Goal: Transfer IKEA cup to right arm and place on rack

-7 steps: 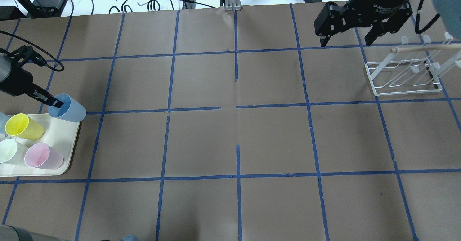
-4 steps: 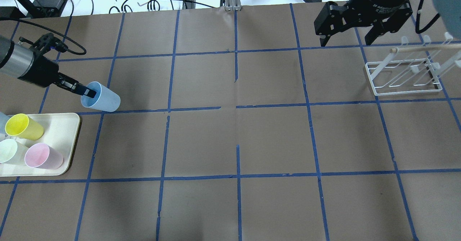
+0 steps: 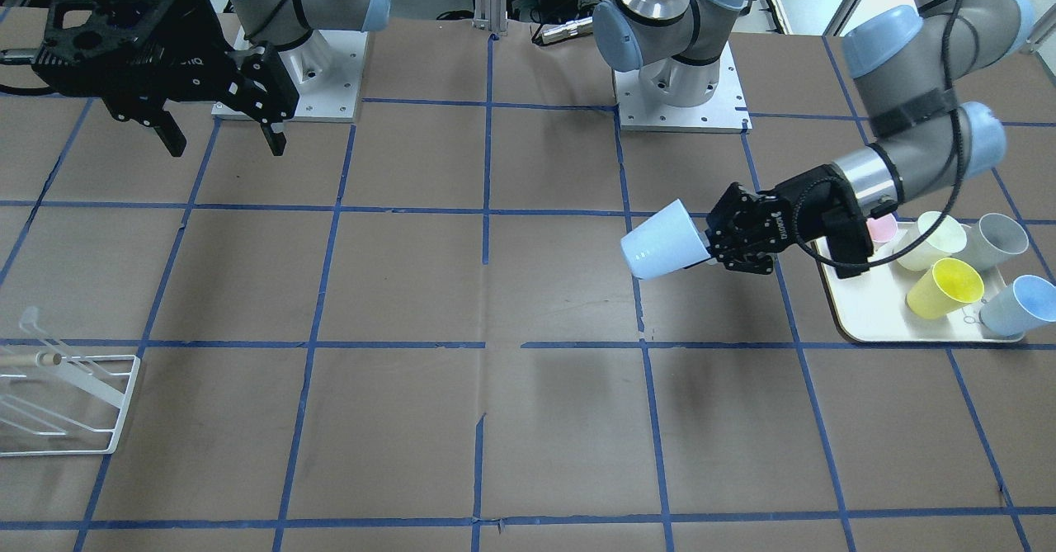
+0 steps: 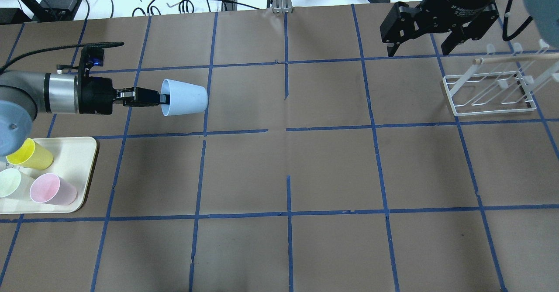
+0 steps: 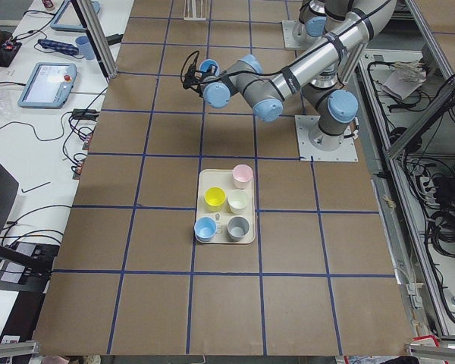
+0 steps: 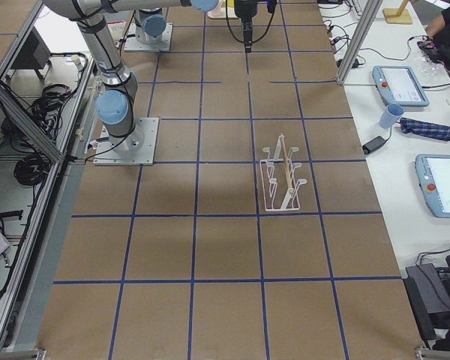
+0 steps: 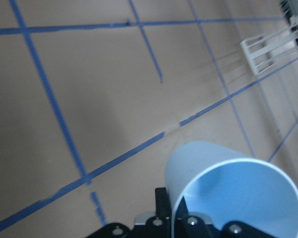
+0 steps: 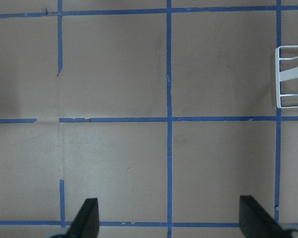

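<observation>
The IKEA cup (image 4: 187,97), pale sky-blue, is held in the air on its side, base pointing toward the table's middle. It also shows in the front view (image 3: 662,241) and, from its open mouth, in the left wrist view (image 7: 233,191). My left gripper (image 4: 160,97) is shut on its rim, one finger inside the mouth. My right gripper (image 4: 419,49) hangs open and empty at the far right, beside the white wire rack (image 4: 491,92); it also shows in the front view (image 3: 225,146). The rack holds no cups.
A cream tray (image 4: 76,154) at the near left holds a yellow cup (image 4: 28,154), a pink cup (image 4: 52,189) and a pale green cup (image 4: 11,183). The front view also shows a greyer blue cup (image 3: 1011,306) and a grey cup (image 3: 998,242) on it.
My left arm has carried the cup from the tray's edge up and to the right, and turned it onto its side. The right gripper has stayed in place.
</observation>
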### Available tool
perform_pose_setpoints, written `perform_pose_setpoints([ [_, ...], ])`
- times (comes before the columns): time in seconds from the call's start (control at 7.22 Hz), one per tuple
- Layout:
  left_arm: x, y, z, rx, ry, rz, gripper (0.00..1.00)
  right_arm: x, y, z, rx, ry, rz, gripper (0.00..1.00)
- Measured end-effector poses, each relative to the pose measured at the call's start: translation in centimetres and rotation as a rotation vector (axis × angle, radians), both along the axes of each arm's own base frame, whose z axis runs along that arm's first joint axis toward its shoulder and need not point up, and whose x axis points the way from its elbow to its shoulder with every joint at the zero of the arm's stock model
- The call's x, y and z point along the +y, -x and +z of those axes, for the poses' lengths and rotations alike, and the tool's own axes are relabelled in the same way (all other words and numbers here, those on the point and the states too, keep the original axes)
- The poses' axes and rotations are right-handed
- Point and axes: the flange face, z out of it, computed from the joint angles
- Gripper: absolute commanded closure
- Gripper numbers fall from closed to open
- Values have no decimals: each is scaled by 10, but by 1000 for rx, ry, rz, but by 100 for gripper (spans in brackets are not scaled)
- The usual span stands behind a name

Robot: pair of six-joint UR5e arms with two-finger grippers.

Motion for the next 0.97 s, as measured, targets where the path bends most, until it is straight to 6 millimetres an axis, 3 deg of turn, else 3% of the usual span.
perform_pose_setpoints([
  [0.14, 7, 31, -14, 136, 0, 25, 100, -1, 2, 2, 1, 0, 0, 0],
  [0.42, 18, 115, -11, 366, 23, 7, 100, -2, 10, 5, -9, -16, -13, 0],
  [0.55, 26, 143, -8, 454, 22, 6, 100, -4, 16, 7, -41, -18, -27, 0],
  [0.97, 57, 198, -20, 670, -9, 42, 100, -8, 54, 8, -178, -73, -121, 0],
])
